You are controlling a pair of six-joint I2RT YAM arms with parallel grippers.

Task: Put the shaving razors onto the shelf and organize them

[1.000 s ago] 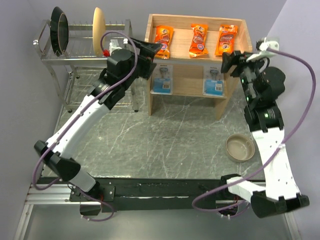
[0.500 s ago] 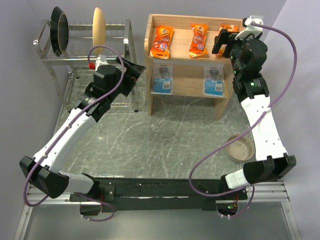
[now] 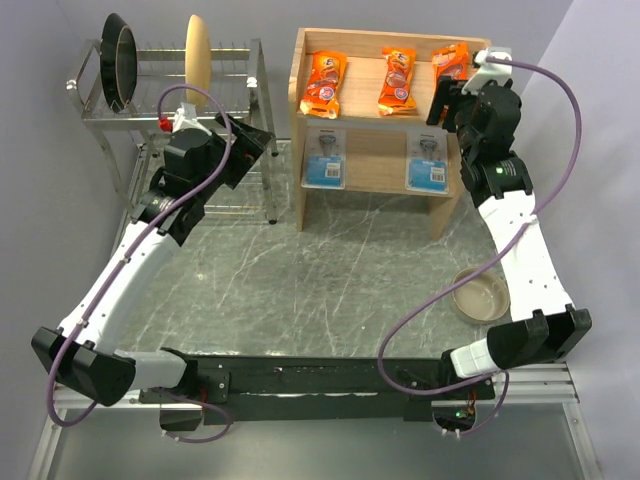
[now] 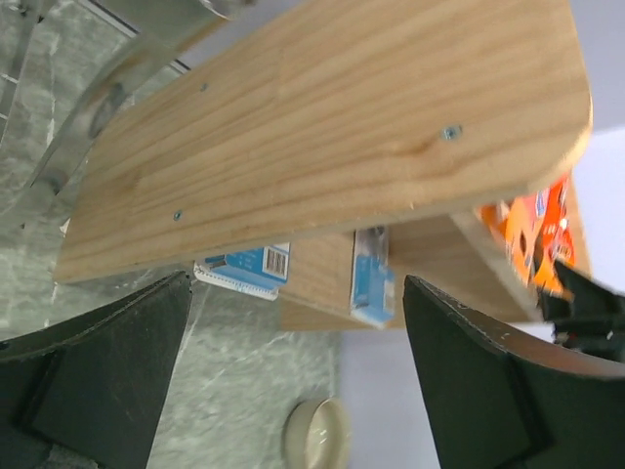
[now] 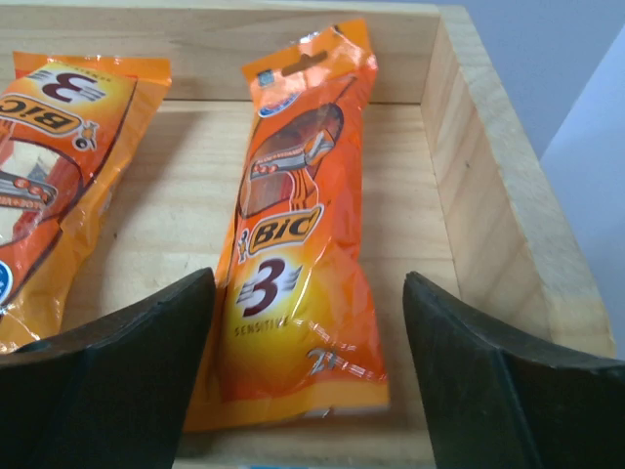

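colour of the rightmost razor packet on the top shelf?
Orange packet, yellowish around the BIC 3 logo. Clearest in the right wrist view.

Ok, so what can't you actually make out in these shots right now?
- Top view: the right gripper covers the near part of the right orange packet; its far part shows.
- Right wrist view: the middle orange packet is cut off by the left edge.
- Left wrist view: the shelf side panel hides most of the blue cards; the bowl is cut by the bottom edge.
- Top view: the cards' print is too small to read.
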